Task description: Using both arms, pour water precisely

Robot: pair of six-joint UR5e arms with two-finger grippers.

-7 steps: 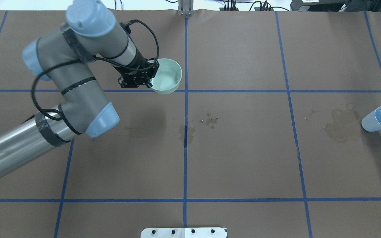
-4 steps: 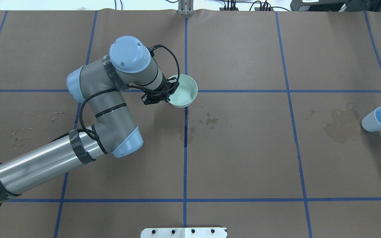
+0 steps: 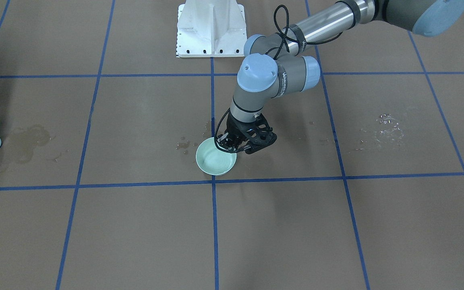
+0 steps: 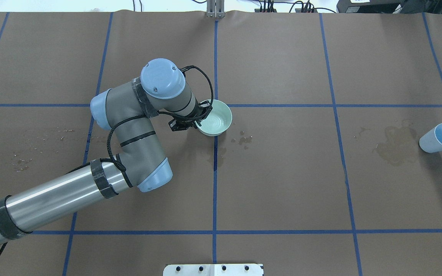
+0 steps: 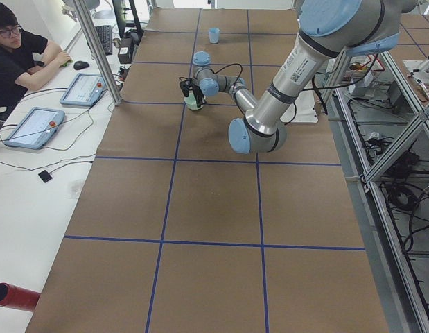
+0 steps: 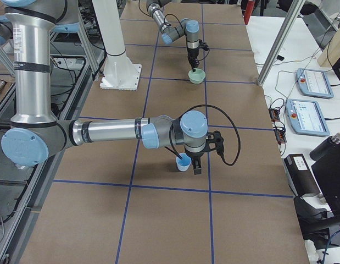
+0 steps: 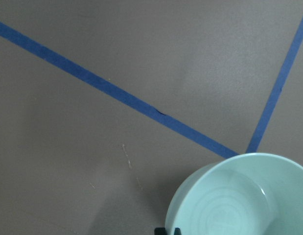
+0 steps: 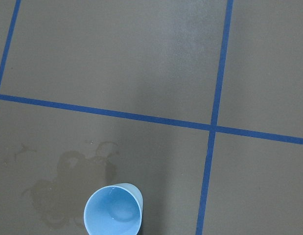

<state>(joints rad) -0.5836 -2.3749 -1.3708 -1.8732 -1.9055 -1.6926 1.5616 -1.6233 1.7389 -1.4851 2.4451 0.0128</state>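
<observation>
My left gripper is shut on the near-left rim of a mint-green bowl, held level near the central blue tape cross. The gripper also shows in the front view over the bowl, and the bowl shows in the left wrist view. Water shows as faint glints and rings inside the bowl. I cannot tell whether the bowl touches the table. A light-blue cup stands far right. My right gripper shows only in the right side view, beside the cup; I cannot tell if it is open or shut.
The brown paper has a wet stain left of the cup, droplets by the bowl and more droplets at the left. The white pedestal stands at the robot's side. An operator sits beyond the far edge.
My left arm has carried the bowl to the right and toward the robot, from left of the centre line to the tape cross. The cup has not moved.
</observation>
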